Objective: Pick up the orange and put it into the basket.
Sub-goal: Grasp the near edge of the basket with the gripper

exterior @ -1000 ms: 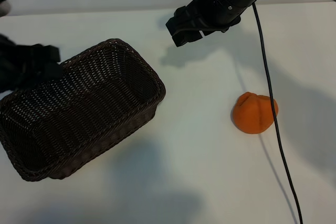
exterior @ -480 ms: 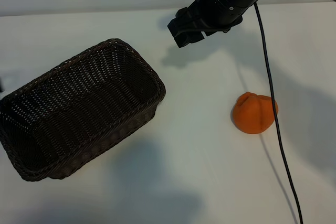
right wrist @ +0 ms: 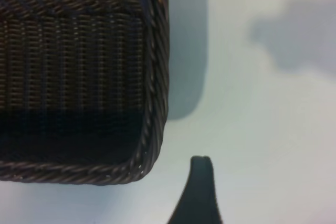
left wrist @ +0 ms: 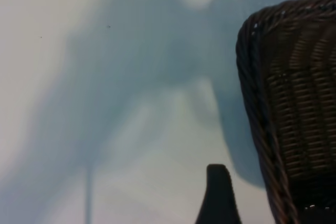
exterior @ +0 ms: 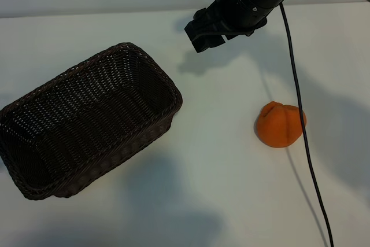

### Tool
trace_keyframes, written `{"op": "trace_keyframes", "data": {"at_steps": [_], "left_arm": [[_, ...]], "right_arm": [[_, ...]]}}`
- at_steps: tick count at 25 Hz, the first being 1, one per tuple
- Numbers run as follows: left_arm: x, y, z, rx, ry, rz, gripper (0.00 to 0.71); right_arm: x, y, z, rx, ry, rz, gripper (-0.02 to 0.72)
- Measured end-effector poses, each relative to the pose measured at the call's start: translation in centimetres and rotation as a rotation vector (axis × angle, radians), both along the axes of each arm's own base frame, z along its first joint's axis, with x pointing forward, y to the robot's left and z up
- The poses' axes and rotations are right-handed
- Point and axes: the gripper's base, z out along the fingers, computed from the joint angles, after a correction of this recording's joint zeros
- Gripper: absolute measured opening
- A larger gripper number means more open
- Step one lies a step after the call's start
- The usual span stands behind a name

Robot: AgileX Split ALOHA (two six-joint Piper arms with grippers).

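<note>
On your far left, the left arm is out of the exterior view. You only get its pincer through the left wrist view, where one dark fingertip pokes in beside the braided rim of the basket, over pale worktop. It holds nothing, and its jaws stand wide.

Next you meet the basket itself — dark brown wicker, long and rectangular with rounded corners, sitting askew on the left half of the worktop. One short end points toward the upper middle of the exterior view and the other toward the lower left corner. No fruit lies inside it.

Move toward the middle and you find the right arm reaching in from the upper right, its pincer hanging above the worktop just past the basket's upper corner. Its jaws are spread wide and empty. In the right wrist view one fingertip shows near a rounded corner of the basket, not touching it.

A thin black cable trails down from that arm toward the lower edge of the exterior view.

Farthest right sits the orange — creased and a little lumpy, alone on the worktop, well apart from the basket and from both pincers. The cable crosses in front of its right side.
</note>
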Motion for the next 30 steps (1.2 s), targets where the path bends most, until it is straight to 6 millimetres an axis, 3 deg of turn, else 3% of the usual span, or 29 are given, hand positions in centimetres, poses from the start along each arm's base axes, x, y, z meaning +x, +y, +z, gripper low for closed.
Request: {"op": "trace_keyframes", "data": {"at_steps": [3, 8, 13, 23, 30], "left_arm": [[-0.3, -0.1, -2.2, -0.016, 0.006, 0.006, 0.562], [0.0, 0.1, -3.4, -0.033, -0.037, 0.045, 0.562], [1.3, 0.7, -4.5, -0.023, 0.002, 0.074, 0.562], [4.8, -0.2, -8.2, -0.102, 0.086, 0.021, 0.562], [5.6, -0.4, -9.9, -0.125, 0.124, 0.026, 0.555]], "right_arm": [[0.0, 0.0, 0.0, 0.0, 0.0, 0.0, 0.595], [0.0, 0.0, 0.0, -0.001, 0.0, 0.0, 0.595], [0.0, 0.0, 0.0, -0.001, 0.0, 0.0, 0.595], [0.0, 0.0, 0.0, -0.001, 0.0, 0.001, 0.595], [0.0, 0.0, 0.0, -0.004, 0.003, 0.005, 0.595]]}}
